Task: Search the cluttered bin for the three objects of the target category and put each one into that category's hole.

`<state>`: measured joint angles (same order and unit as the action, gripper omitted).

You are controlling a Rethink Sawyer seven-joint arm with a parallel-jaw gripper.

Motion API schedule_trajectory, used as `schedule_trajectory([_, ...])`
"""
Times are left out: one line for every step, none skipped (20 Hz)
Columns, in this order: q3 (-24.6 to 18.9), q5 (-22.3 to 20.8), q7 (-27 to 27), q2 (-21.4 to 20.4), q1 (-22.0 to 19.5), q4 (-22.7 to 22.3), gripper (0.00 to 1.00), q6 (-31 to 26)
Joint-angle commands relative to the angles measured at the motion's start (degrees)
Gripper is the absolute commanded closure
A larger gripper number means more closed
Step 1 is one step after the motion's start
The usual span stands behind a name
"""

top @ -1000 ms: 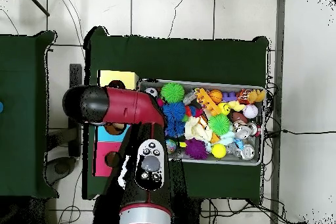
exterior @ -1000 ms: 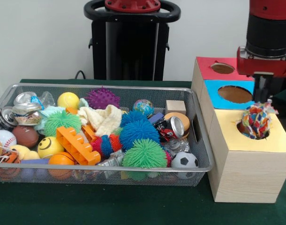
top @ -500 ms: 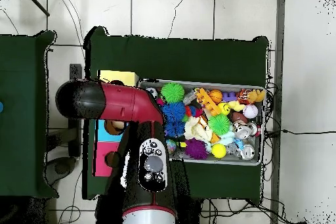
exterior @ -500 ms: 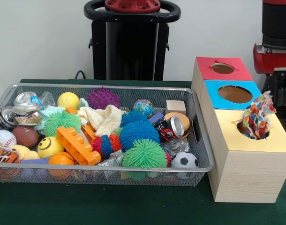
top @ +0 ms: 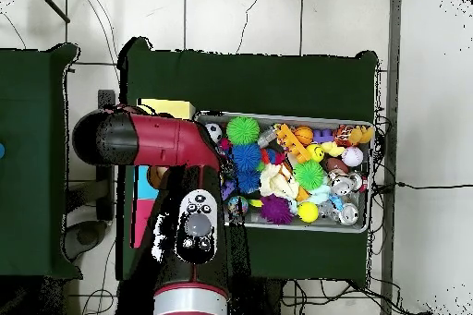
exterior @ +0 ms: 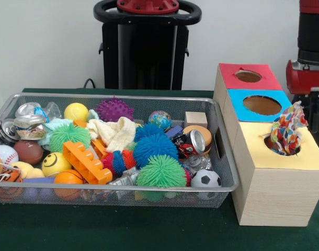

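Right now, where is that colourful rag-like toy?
In the front view, the multicoloured cloth toy sticks up out of the yellow box's hole, at the right, just in front of the blue box.

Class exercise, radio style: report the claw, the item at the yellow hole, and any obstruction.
Claw state unreadable, arm right of boxes. Multicoloured cloth toy sticking out of yellow box hole. Nothing blocking it.

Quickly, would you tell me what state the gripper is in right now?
Gripper: cannot be told; only the arm shows, beside the yellow box.
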<state>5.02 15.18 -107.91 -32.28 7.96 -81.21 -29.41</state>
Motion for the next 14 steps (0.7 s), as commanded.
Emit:
schedule_trajectory([2.7,-2.6,-9.5,2.0,0.6,0.8,1.00,-13.5])
schedule_trajectory([3.0,-2.5,-9.8,1.3,0.8,0.4,1.00,-14.9])
schedule_trajectory([3.4,-2.4,-10.2,0.3,1.2,0.1,1.00,-15.7])
schedule_trajectory([3.6,-2.2,-10.4,-0.3,1.4,-0.3,1.00,-15.9])
schedule_trajectory([3.9,-2.0,-10.7,-1.3,1.8,-0.5,1.00,-16.6])
schedule_trajectory([4.0,-1.9,-10.9,-1.9,1.9,-0.5,1.00,-17.1])
schedule_trajectory([3.9,-1.4,-11.1,-2.6,2.0,-0.4,1.00,-17.5])
schedule_trajectory([3.8,-1.2,-11.1,-2.8,2.0,-0.2,1.00,-17.7])
schedule_trajectory([3.8,-0.9,-11.2,-3.0,1.9,0.1,1.00,-17.9])
schedule_trajectory([3.8,-0.7,-11.1,-3.2,1.9,0.2,1.00,-17.9])
schedule_trajectory([3.7,-0.7,-11.0,-3.4,1.8,0.6,1.00,-18.4])
schedule_trajectory([3.6,-0.6,-10.9,-3.5,1.7,1.0,1.00,-18.9])
schedule_trajectory([3.3,-0.4,-10.7,-3.4,1.6,0.9,1.00,-18.7])
schedule_trajectory([3.3,-0.4,-10.7,-3.4,1.5,0.9,1.00,-18.7])
